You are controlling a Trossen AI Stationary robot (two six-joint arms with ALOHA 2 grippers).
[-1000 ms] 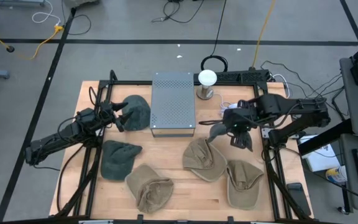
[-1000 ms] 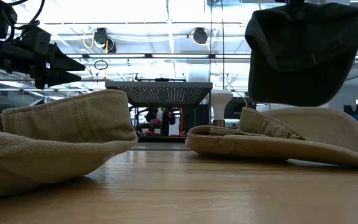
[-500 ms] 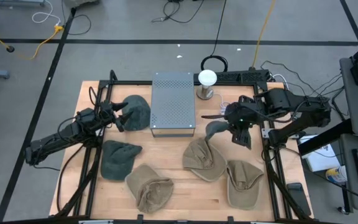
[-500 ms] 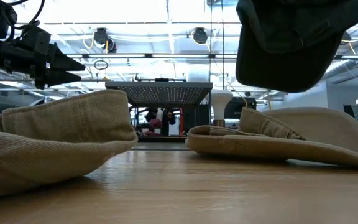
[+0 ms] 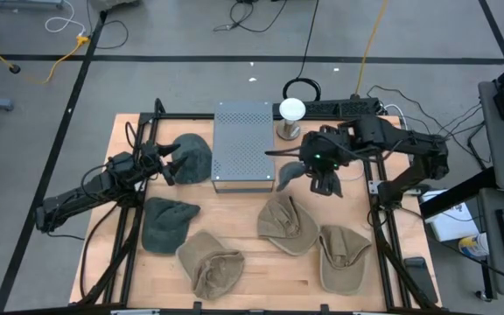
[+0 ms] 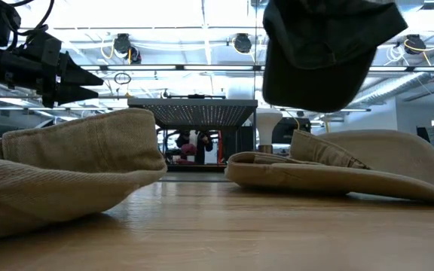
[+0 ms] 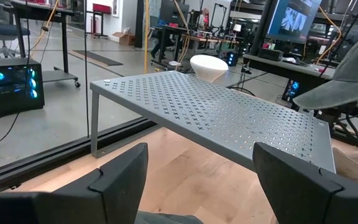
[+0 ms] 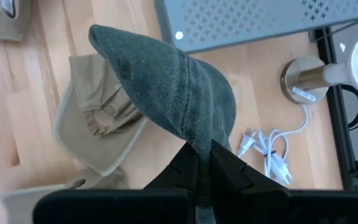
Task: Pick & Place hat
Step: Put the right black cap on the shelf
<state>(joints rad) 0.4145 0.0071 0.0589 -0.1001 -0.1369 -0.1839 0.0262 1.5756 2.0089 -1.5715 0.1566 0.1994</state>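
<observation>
A dark green hat (image 5: 289, 172) hangs in the air just right of the grey perforated stand (image 5: 243, 144), and my right gripper (image 5: 311, 169) is shut on it. The low view shows this hat (image 6: 319, 53) high above the table. On the left my left gripper (image 5: 170, 163) stands open and level beside another dark green hat (image 5: 192, 157) next to the stand. In its wrist view my left gripper (image 7: 197, 180) has nothing between its fingers. A third dark green hat (image 5: 166, 220) lies at the front left. My right gripper pinches a bunched fold of the dark green hat's fabric (image 8: 199, 142) between its two shut fingers (image 8: 225, 168). The fingers slant steeply down from the table's right side. The hat (image 8: 166, 87) hangs below them, lifted clear of the table, its crown sagging toward the stand.
Three tan hats lie on the wooden table: one below the held hat (image 5: 287, 224), one at the front right (image 5: 344, 255), one at the front middle (image 5: 210, 264). A white lamp (image 5: 291, 110) and cables stand at the back. A black frame (image 5: 376, 210) edges the table.
My right gripper has risen and gone toward the table's left and far side, toward the grey stand, staying shut. The dark green hat has travelled with it, higher above the tan hats and nearer the stand's right edge.
</observation>
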